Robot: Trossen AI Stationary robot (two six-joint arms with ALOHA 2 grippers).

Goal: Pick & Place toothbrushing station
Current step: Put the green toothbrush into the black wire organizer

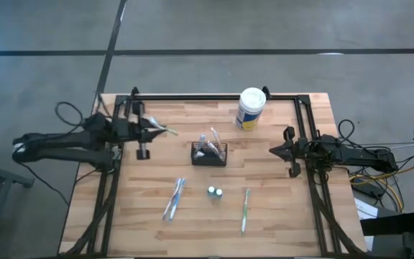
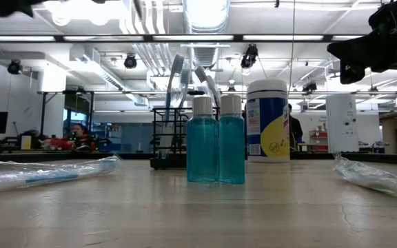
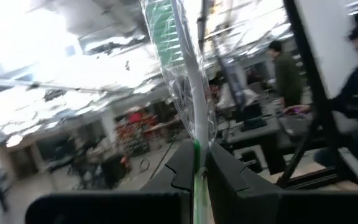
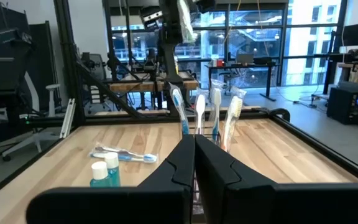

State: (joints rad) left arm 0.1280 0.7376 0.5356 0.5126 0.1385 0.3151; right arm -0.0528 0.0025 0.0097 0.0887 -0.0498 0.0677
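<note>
Overhead and table-level views share the caddy [image 1: 209, 153].

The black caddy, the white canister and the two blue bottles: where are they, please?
black caddy [image 1: 209, 154], high view, front wall.
white canister [image 1: 251, 108], high view, lid.
blue bottles [image 2: 216, 148], low view, where both bodies meet.

Bright overhead ceiling lights, glare and motion blur in the left wrist view.
</note>
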